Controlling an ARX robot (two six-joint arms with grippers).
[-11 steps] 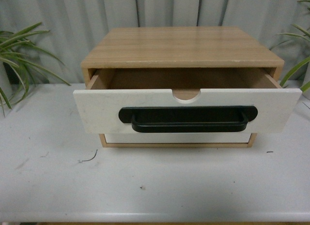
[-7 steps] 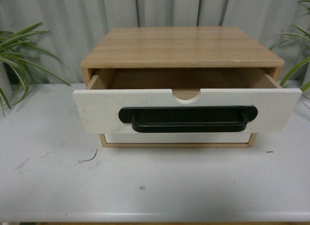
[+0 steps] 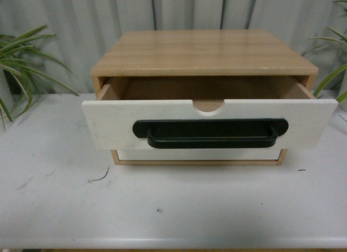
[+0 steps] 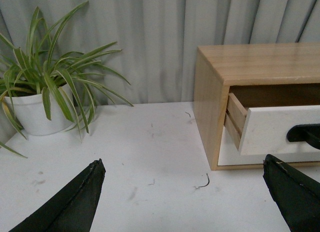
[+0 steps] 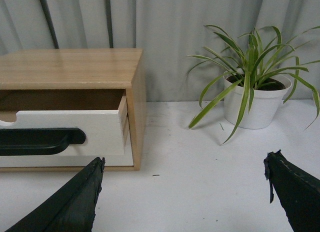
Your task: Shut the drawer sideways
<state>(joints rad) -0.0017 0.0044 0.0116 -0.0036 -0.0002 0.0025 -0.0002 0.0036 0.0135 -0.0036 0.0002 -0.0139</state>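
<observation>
Left gripper (image 4: pixel 182 162) and right gripper (image 5: pixel 183 159) are gaping empty, apart from the drawer (image 3: pixel 303 122), which is jutting out of the wooden cabinet (image 3: pixel 203 51) on the surface (image 3: pixel 162 208). Pushing at one end is probably risking a skewed, jammed drawer or a sliding cabinet.

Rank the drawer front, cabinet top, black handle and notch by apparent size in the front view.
Largest to smallest:
1. drawer front
2. cabinet top
3. handle
4. notch
The drawer front is nearer the camera, so its lead is unsure.
</observation>
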